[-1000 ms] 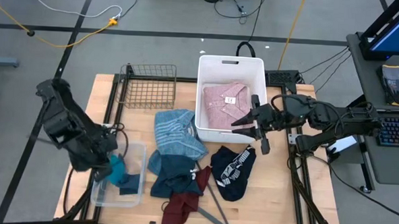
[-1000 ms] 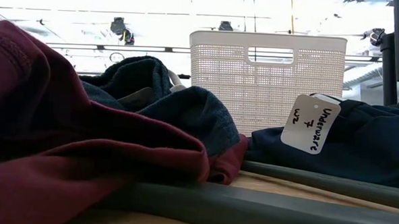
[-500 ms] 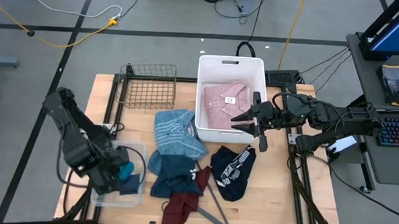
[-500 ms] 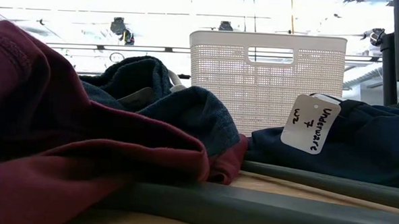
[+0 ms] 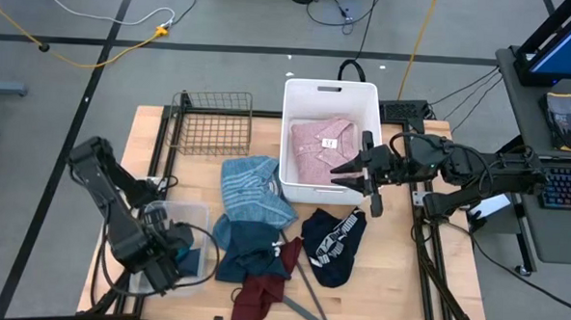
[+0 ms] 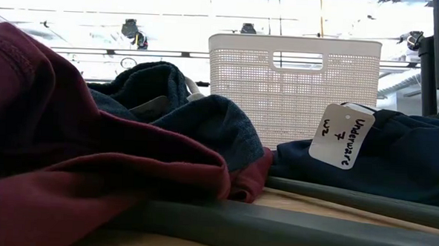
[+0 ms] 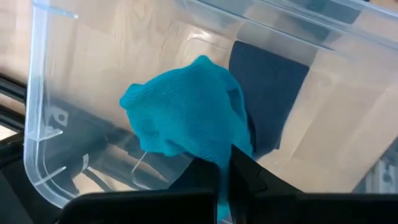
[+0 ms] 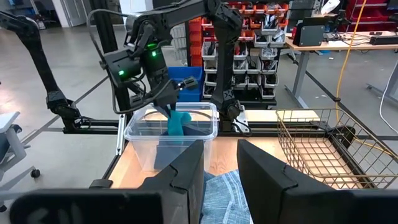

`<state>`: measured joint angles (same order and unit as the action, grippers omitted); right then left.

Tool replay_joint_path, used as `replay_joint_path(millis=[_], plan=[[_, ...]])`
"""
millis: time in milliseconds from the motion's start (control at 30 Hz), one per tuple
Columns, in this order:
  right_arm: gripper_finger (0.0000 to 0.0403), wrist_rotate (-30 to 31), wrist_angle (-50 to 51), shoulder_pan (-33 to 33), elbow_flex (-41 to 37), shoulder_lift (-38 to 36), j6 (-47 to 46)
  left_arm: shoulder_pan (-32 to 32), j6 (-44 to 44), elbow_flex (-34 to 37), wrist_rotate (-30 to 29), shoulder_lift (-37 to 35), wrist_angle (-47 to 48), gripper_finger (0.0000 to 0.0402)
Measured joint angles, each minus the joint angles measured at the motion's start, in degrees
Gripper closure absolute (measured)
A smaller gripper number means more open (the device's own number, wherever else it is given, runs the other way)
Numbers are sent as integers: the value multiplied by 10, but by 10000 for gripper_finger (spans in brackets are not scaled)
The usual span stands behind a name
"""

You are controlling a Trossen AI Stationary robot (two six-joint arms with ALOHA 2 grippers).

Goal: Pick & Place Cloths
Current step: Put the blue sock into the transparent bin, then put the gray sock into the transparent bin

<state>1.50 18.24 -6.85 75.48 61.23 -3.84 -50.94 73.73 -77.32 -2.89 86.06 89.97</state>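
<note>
A clear plastic bin (image 5: 198,217) stands at the table's near left. My left gripper (image 5: 171,250) points down into it, shut on a small teal cloth (image 7: 186,118). A dark-blue piece (image 7: 267,93) lies flat on the bin's floor. A pink shirt (image 5: 323,147) lies in the white basket (image 5: 298,93). On the table lie a light-blue striped shirt (image 5: 255,188), a dark teal garment (image 5: 248,245), a maroon garment (image 5: 260,294) and navy printed underwear (image 5: 332,244). My right gripper (image 5: 362,178) hovers level and open over the basket's right wall. My left gripper pinches the teal cloth at its bunched upper end (image 7: 222,155) between its two fingers, coming from above and pointing down. The cloth hangs slack below the fingers inside the bin's walls (image 8: 178,121). Whether its lower end touches the bin's floor, I cannot tell.
A wire basket (image 5: 213,123) stands at the far left of the table. A grey hanger (image 5: 308,296) lies among the garments at the near edge. In the low view a paper tag (image 6: 341,136) lies on the navy underwear.
My left arm has sunk. Its gripper has tipped to point straight down and rolled. The teal cloth, still held, has gone down with it into the clear bin.
</note>
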Motion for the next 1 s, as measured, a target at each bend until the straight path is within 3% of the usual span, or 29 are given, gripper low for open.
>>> replay_joint_path(millis=[233,400,833,1000], plan=[[314,-2,0,0,0,0,0,-13,26,48,12,11,-47,397],[314,-2,0,0,0,0,-4,-22,75,88,15,11,-47,369],[314,-2,0,0,0,0,-13,-24,72,95,-6,11,-46,251],[314,-3,0,0,0,0,-13,-24,54,95,22,7,-41,196]])
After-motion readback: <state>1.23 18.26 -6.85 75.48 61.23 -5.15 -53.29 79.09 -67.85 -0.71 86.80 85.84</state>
